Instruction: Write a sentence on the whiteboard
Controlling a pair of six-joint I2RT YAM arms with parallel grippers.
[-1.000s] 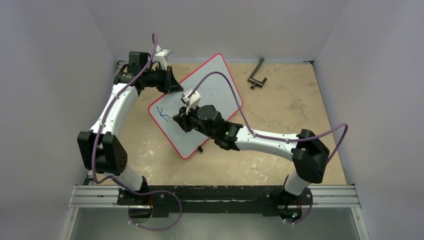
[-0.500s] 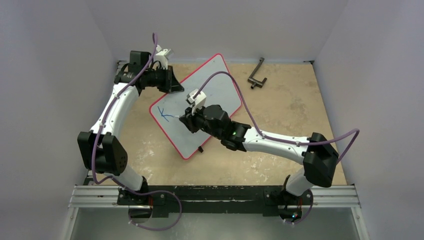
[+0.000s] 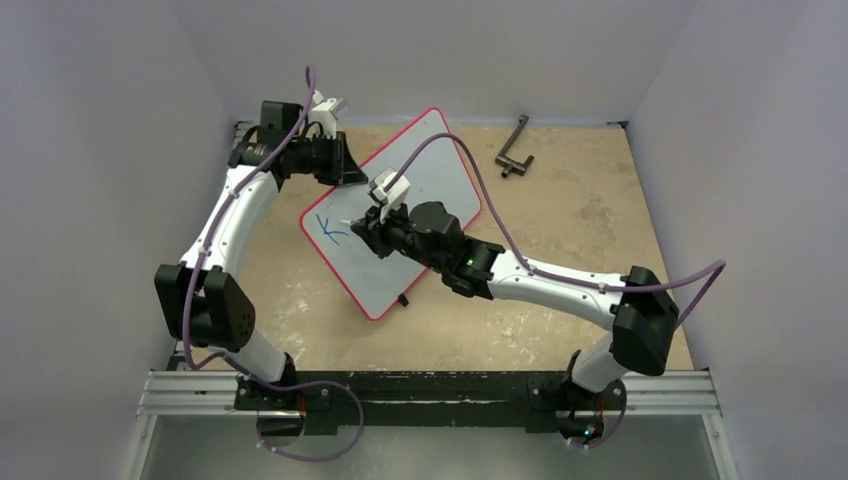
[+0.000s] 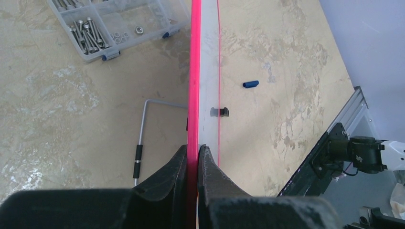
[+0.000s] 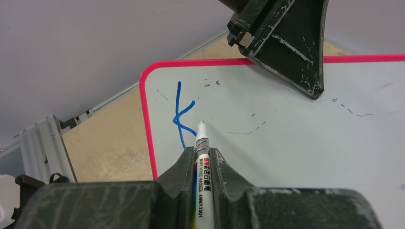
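The whiteboard [image 3: 437, 175], white with a red rim, lies slanted across the middle of the table. My left gripper [image 3: 350, 175] is shut on its far left edge, and the left wrist view shows the red rim [image 4: 195, 71] pinched between the jaws of the left gripper [image 4: 193, 149]. My right gripper [image 3: 365, 228] is shut on a white marker [image 5: 204, 181]. The marker's tip points at the board just right of a blue letter K [image 5: 181, 114], the only part of the sentence that shows. I cannot tell whether the tip touches.
A black L-shaped tool [image 3: 514, 148] lies at the far right. Beside the board are a clear compartment box of screws [image 4: 114, 24], a thin metal bar [image 4: 141, 138] and a blue cap [image 4: 250, 84]. Grey walls enclose the table.
The right gripper has moved with the marker a little way up. The K has gained its lower arm. The left arm has not moved.
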